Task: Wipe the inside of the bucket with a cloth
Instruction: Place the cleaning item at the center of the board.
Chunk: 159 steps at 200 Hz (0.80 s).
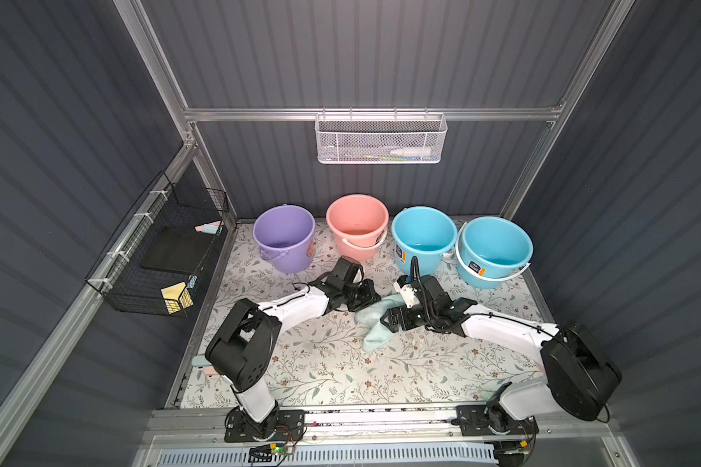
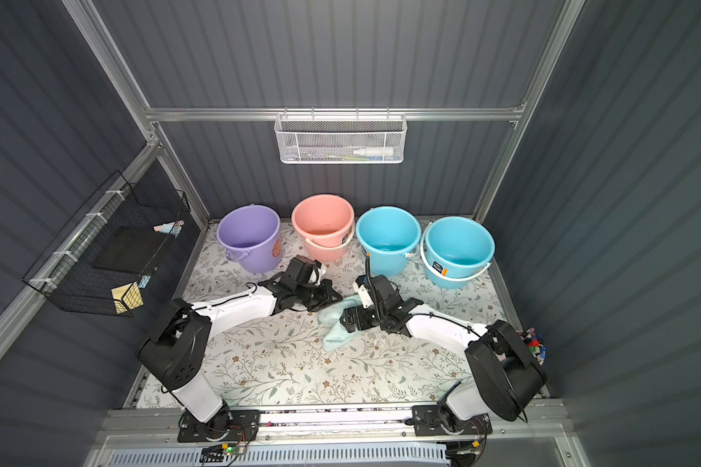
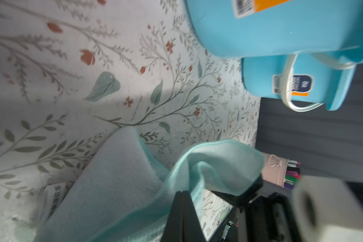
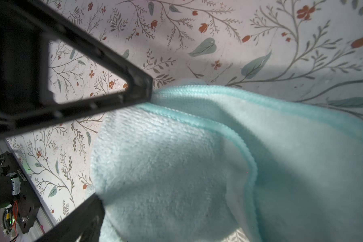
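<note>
Floral mat (image 1: 332, 364) lies open behind my left claw (image 3: 181, 193), clenched on the cloth (image 3: 117, 178) hem; right claw (image 4: 123, 144) spread wide astride it.

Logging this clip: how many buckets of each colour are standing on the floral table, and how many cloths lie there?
purple bucket: 1
pink bucket: 1
blue buckets: 2
cloth: 1
Total: 5
</note>
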Available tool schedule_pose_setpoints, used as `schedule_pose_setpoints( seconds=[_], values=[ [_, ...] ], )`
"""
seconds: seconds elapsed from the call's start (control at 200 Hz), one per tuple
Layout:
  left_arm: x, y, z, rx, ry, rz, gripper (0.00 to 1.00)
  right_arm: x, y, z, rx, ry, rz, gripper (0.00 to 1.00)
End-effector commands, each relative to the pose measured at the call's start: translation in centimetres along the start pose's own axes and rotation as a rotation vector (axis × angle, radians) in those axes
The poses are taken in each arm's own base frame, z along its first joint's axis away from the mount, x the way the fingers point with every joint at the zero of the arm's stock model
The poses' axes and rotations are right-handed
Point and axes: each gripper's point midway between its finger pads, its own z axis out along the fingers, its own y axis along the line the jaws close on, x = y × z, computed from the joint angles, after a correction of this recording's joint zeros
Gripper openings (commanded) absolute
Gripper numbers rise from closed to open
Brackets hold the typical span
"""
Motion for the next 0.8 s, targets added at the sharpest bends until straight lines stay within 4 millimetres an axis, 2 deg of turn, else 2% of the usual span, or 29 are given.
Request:
schedule_pose_setpoints(
  seconds=[0.0,0.115,0.225,0.425,0.575,0.76,0.79],
  values=[
    [1.9,2.4,1.5,-0.021,0.057,0.009,0.02,-0.2,0.3,-0.8,-0.009,-0.018,-0.004,0.99],
    [3.9,5.6,2.7,-0.069,0.112,-0.011,0.01,-0.4,0.2,-1.2,0.001,-0.027,-0.013,0.99],
    [5.1,7.9,3.0,-0.126,0.139,-0.022,0.01,-0.7,0.3,-2.1,0.016,-0.038,-0.019,0.99],
    [5.8,10.5,3.3,-0.208,0.144,-0.027,0.0,-2.3,0.2,-6.1,0.089,-0.121,-0.056,0.99],
    [5.6,11.3,2.9,-0.262,0.13,-0.012,0.0,-3.9,-0.4,-10.8,0.185,-0.243,-0.083,0.99],
    [3.5,10.3,1.9,-0.316,0.077,0.046,0.0,-5.1,-1.8,-15.7,0.322,-0.371,-0.135,0.99],
    [2.7,10.1,1.6,-0.335,0.045,0.059,0.0,-4.6,-2.4,-16.2,0.356,-0.364,-0.145,0.99]
  ],
)
